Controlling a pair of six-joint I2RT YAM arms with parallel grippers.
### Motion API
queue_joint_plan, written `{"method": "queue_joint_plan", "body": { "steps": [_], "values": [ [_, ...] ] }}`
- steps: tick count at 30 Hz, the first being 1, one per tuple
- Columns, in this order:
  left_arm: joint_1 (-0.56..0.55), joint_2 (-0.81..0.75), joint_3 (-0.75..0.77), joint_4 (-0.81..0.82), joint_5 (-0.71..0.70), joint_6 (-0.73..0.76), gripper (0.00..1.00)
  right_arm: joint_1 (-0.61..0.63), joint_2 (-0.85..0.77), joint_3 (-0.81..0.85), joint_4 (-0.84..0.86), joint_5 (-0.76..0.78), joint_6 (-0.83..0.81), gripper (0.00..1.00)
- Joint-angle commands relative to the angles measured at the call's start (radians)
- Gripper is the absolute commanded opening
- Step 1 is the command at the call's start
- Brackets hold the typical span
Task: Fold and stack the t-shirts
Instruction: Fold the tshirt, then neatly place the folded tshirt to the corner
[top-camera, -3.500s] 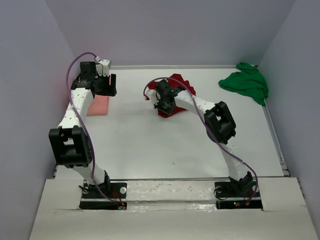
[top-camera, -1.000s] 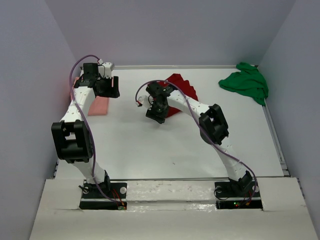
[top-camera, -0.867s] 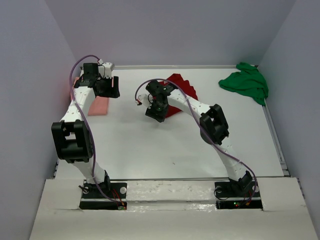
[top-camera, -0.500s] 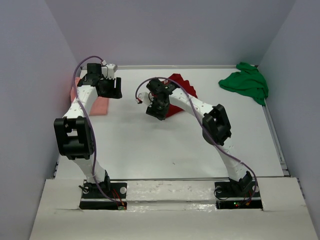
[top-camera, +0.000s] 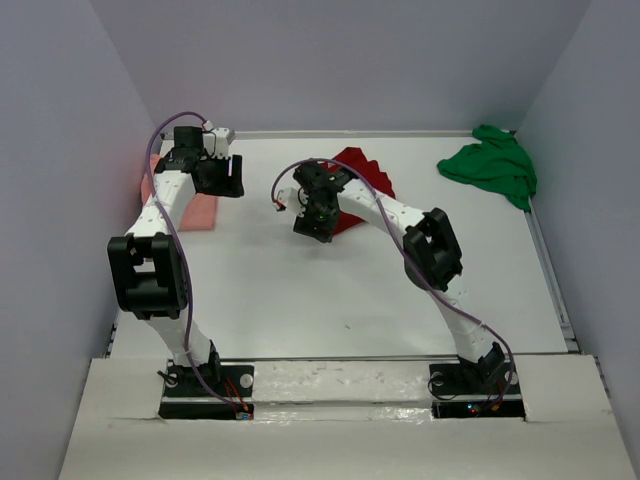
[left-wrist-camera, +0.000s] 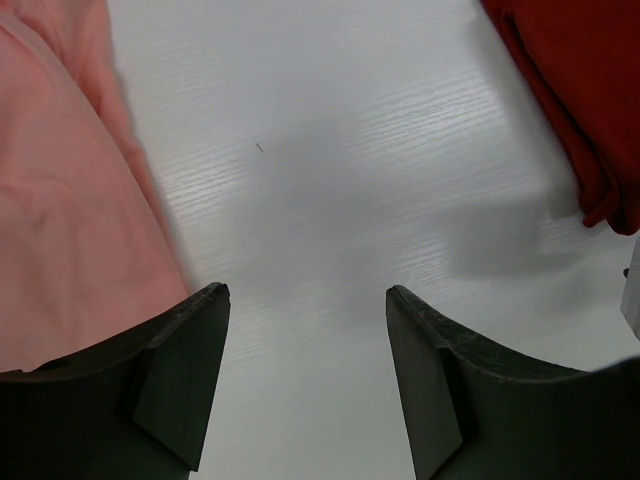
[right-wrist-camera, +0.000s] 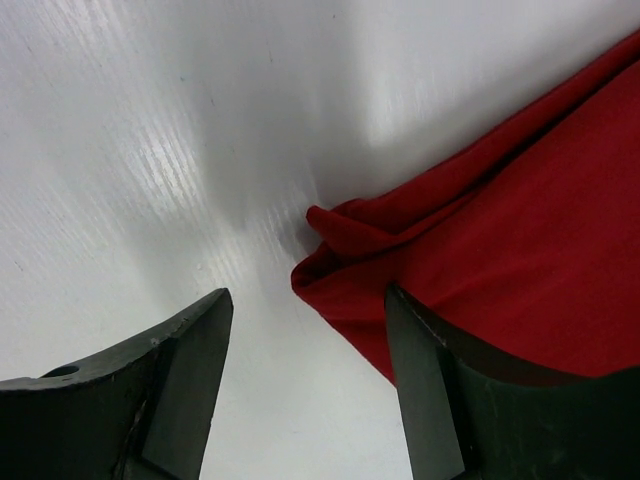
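Three shirts are out on the white table (top-camera: 330, 300), and none of them is in a grip at the moment. Over on the left, the salmon-pink shirt (top-camera: 200, 212) lies flat near the side wall, and the left gripper (top-camera: 220, 178) hangs just beside its inner edge with its fingers spread wide. From the left wrist view, only bare tabletop shows between them, with the pink cloth (left-wrist-camera: 60, 200) off to one side and a bit of the dark red shirt (left-wrist-camera: 590, 100) off to the other. Now to the middle: the right arm reaches far out, and the right gripper (top-camera: 314, 226) is poised over the near-left corner of the dark red shirt (top-camera: 365, 172), which sits bunched toward the back of the table. Its fingers are apart too, nothing pinched. The right wrist view shows a folded, rumpled corner of the red cloth (right-wrist-camera: 520, 260) lying on the table just past the gap between the fingertips of the right gripper (right-wrist-camera: 305, 298); I can't tell whether the right-hand finger touches the fabric. Away in the far right corner, the bright green shirt (top-camera: 490, 165) sits in a loose crumpled heap, well apart from both arms.
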Motion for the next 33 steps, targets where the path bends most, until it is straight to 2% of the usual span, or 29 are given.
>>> {"method": "queue_joint_plan", "body": {
  "steps": [1,15,22,24,25,26,28,30,33],
  "values": [
    [-0.005,-0.014,0.027,-0.001,0.008,0.009,0.73,0.008,-0.001,-0.003,0.064,0.022,-0.028,0.70],
    [-0.007,0.006,0.030,-0.008,0.013,0.012,0.73,0.008,0.072,-0.041,0.163,0.099,-0.066,0.70],
    [-0.008,0.017,0.040,-0.012,0.014,0.014,0.73,-0.001,0.082,-0.049,0.172,0.102,-0.058,0.59],
    [-0.008,0.025,0.047,-0.018,0.034,0.014,0.73,-0.012,0.076,-0.051,0.170,0.091,-0.049,0.52],
    [-0.007,0.025,0.053,-0.022,0.030,0.014,0.73,-0.012,0.070,-0.051,0.170,0.090,-0.043,0.41],
    [-0.007,0.026,0.054,-0.022,0.028,0.014,0.73,-0.012,0.070,-0.054,0.170,0.090,-0.045,0.37],
    [-0.025,0.026,0.056,-0.022,0.028,0.014,0.73,-0.012,0.062,-0.058,0.170,0.097,-0.043,0.21],
    [-0.040,0.026,0.051,-0.022,0.034,0.012,0.73,-0.021,0.059,-0.060,0.167,0.105,-0.040,0.03],
    [-0.043,0.040,0.047,-0.024,0.112,0.006,0.73,-0.030,0.046,-0.058,0.166,0.110,-0.031,0.00]
  ]
}}
